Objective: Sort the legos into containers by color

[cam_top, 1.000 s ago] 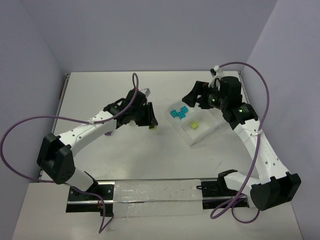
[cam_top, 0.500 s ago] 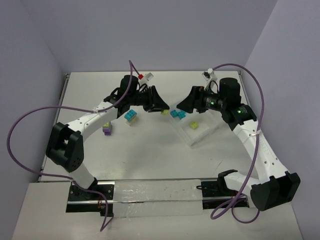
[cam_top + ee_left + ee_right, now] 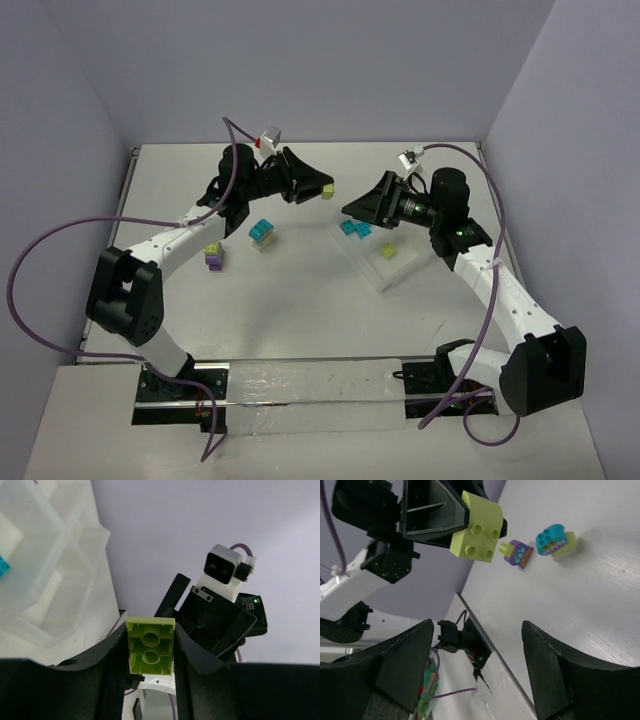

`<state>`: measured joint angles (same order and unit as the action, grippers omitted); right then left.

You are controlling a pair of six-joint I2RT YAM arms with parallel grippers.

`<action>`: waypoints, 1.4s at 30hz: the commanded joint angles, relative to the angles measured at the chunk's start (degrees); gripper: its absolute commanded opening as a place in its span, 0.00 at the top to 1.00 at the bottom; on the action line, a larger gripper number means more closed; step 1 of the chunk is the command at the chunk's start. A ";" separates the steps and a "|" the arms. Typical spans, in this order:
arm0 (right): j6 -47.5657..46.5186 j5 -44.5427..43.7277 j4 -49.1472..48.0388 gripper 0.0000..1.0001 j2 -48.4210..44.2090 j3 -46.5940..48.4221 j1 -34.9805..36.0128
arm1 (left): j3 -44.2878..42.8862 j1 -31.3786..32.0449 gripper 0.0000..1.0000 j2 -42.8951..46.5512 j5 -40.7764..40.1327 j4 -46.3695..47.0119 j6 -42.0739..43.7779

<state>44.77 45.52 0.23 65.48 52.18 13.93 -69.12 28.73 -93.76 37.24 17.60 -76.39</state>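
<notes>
Left jaws, clamped on a lime brick [image 3: 326,192], are raising it from mid-frame to upper centre. Right jaws, standing wide, are swinging leftward off the tray [image 3: 400,272] to face it. A handover is probably beginning; two stacked pairs [image 3: 262,233] are waiting on the worktop [image 3: 300,320].

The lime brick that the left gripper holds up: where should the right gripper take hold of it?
By its free end, the part of the lime brick that sticks out past the left gripper. The right gripper should probably come head-on and close on the smooth side walls, since that end faces it.
</notes>
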 commanded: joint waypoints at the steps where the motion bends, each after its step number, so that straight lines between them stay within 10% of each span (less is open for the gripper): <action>1: 7.18 3.97 -12.77 0.21 1.41 0.43 -0.14 | -0.13 0.01 1.00 0.72 3.36 8.38 -4.04; 28: 17.33 5.19 -26.38 0.25 11.70 6.01 3.56 | -0.04 0.11 1.00 0.43 5.65 10.60 -4.03; 42: 20.61 6.00 -30.48 0.48 13.60 5.93 3.56 | 0.42 0.53 1.00 1.29 6.01 10.03 -2.51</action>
<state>64.31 50.45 -25.72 78.90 55.77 17.12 -68.79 28.82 -93.78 42.25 26.16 -80.52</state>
